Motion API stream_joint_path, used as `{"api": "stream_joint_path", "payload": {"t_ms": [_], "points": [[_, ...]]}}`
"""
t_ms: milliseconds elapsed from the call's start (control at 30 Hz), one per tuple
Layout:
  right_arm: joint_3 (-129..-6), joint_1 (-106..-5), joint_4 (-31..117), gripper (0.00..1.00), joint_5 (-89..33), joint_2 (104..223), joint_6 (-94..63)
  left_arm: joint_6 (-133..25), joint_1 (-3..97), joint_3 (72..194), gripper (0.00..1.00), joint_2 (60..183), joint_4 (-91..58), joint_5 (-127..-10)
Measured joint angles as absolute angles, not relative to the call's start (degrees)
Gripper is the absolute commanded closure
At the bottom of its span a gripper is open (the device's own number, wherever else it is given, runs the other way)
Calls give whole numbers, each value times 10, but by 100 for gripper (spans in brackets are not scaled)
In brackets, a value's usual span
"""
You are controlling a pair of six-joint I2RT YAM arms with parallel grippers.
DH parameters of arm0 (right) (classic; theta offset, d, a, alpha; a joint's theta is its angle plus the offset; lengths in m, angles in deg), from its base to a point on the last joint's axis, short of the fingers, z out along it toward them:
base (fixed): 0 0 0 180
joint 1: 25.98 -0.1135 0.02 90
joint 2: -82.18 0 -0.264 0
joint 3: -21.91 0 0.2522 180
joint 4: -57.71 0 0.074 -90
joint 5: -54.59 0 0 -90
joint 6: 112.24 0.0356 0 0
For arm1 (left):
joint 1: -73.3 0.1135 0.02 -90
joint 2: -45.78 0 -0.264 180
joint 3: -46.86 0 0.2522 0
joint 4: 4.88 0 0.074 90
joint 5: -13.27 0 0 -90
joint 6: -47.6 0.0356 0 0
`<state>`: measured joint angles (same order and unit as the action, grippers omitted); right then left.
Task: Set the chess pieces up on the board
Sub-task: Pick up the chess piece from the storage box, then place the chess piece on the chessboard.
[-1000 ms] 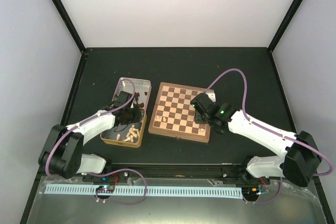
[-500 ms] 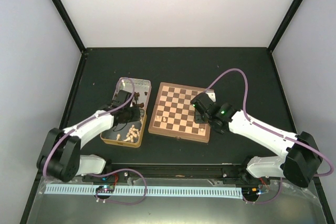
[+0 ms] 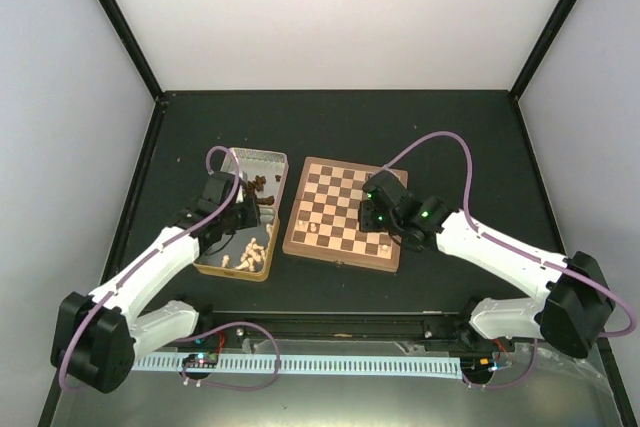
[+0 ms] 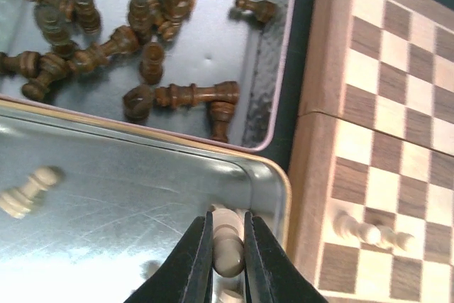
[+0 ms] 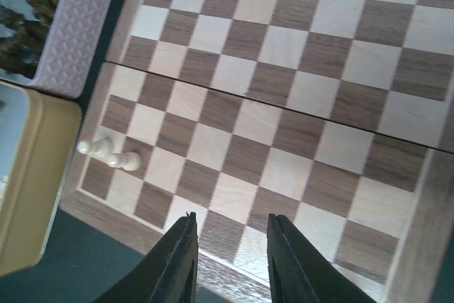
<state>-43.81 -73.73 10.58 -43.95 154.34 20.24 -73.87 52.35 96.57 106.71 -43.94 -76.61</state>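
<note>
Left gripper (image 4: 227,221): clamped tight on one cream piece (image 4: 227,246), just left of the board (image 3: 330,192), over the far-right corner of the gold-sided tin (image 4: 275,181), next to the silver tray. The piece's long axis seems to run along the fingers, with the rounded end pointing away from the wrist. Can't tell if it is clear of the tin floor.

Key relation: the board lies directly right of this hand, across the tin rim and a thin strip of dark table. The left arm is nearer the board's left edge, so the carry looks like a short sideways one, and the piece will probably need tipping upright before set-down.

Right gripper (image 5: 230,219): jaws partly apart with nothing between them, hovering above the board's near edge, right of centre.

Two cream pawns (image 5: 106,152) sit on the board's near-left squares, touching or nearly so. The rest of the visible squares are bare, so the task is barely begun.

More loose cream pieces (image 3: 248,250) lie in the gold tin, left of the board's near edge.

Farther back, left of the board's far half, is the silver tray (image 4: 266,97). It holds a heap of dark pieces (image 4: 177,94), most lying on their sides.
</note>
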Motion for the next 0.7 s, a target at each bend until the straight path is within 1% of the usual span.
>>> {"api": "stream_joint_path", "payload": {"t_ms": [233,367,567,700], "points": [[-437,-737,128,70,-443,1521,229,-716,507,979,96,1043,-454,-692],[-426,-737,129,70,-470,1496,249,-709,448,1012,95,1053,-457,-671],[-396,-737,120,69,-514,1460,284,-709,348,1068,95,1113,-461,-681],[-380,-737,102,68,-550,1436,312,-708,298,1112,94,1183,-469,-706]]}}
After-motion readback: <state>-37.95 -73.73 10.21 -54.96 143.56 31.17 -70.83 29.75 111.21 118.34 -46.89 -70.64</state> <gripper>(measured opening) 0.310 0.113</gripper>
